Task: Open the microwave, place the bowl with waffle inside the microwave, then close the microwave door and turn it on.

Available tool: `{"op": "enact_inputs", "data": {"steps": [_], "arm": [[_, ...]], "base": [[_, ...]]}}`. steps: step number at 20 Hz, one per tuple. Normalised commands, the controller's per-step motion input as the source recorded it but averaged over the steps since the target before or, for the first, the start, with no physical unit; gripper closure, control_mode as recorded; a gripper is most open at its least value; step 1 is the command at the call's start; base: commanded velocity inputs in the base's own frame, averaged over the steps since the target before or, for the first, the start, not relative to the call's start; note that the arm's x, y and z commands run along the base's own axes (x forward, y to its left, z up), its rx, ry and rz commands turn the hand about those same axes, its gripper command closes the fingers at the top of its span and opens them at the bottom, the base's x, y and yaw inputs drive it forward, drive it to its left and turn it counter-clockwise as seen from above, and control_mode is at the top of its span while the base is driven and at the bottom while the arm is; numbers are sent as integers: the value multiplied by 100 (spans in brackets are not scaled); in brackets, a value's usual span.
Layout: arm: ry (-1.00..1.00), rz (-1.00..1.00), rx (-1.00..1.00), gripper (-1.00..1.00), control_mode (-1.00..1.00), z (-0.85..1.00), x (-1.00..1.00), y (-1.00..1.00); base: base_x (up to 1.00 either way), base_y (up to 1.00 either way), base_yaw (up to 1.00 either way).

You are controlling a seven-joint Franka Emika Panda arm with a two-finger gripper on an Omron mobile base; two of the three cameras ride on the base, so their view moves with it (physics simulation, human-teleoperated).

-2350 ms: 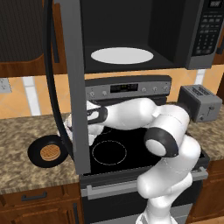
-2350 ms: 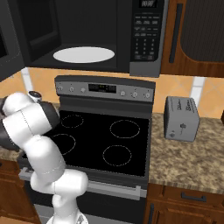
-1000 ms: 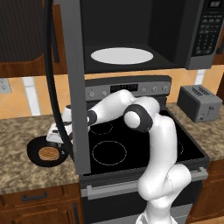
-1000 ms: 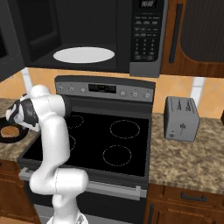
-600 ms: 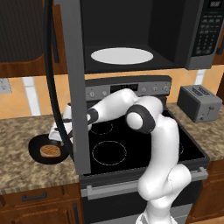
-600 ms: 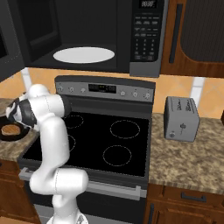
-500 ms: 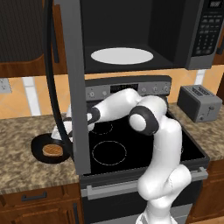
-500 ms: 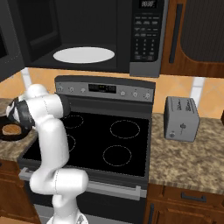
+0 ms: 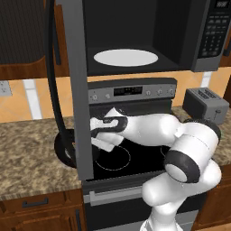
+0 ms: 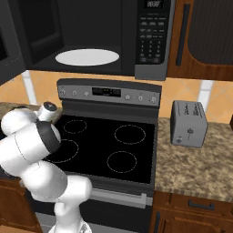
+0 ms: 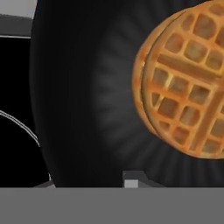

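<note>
The microwave [image 9: 135, 40] stands open above the stove, its white round plate [image 10: 86, 57] bare. Its door [image 9: 74, 90] swings out to the left and shows edge-on. The black bowl [image 11: 83, 109] holds the golden waffle [image 11: 188, 87] off to one side. My gripper [image 11: 133, 180] is shut on the bowl's rim; one fingertip [image 11: 133, 177] rests inside it and the other is hidden. In the left base view the bowl [image 9: 63, 149] peeks out left of the door's edge, over the counter's border with the stove, and the door hides my fingers.
A black-topped stove [image 10: 113, 145] lies under the microwave, with its control panel [image 9: 131, 91] behind. A grey toaster [image 10: 189, 123] sits on the granite counter [image 10: 195, 164] to the right. The keypad [image 10: 152, 32] is on the microwave's right side. Wooden cabinets flank it.
The bowl has shifted right and slightly up toward the stove with my gripper on it. My elbow has swung out to the right and lower.
</note>
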Motion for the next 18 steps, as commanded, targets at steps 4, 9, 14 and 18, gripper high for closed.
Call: {"op": "enact_inputs", "data": {"steps": [4,9,14,18], "arm": [[-3,-1,2,100,-100,100,-52,-94],[29,-8,0,100,-100,100,-18,-91],[42,-11,-13,100,-100,100,0,-91],[37,-12,-41,100,-100,100,0,-77]], "base": [[0,0,0],[0,0,0],[0,0,0],[0,0,0]]}}
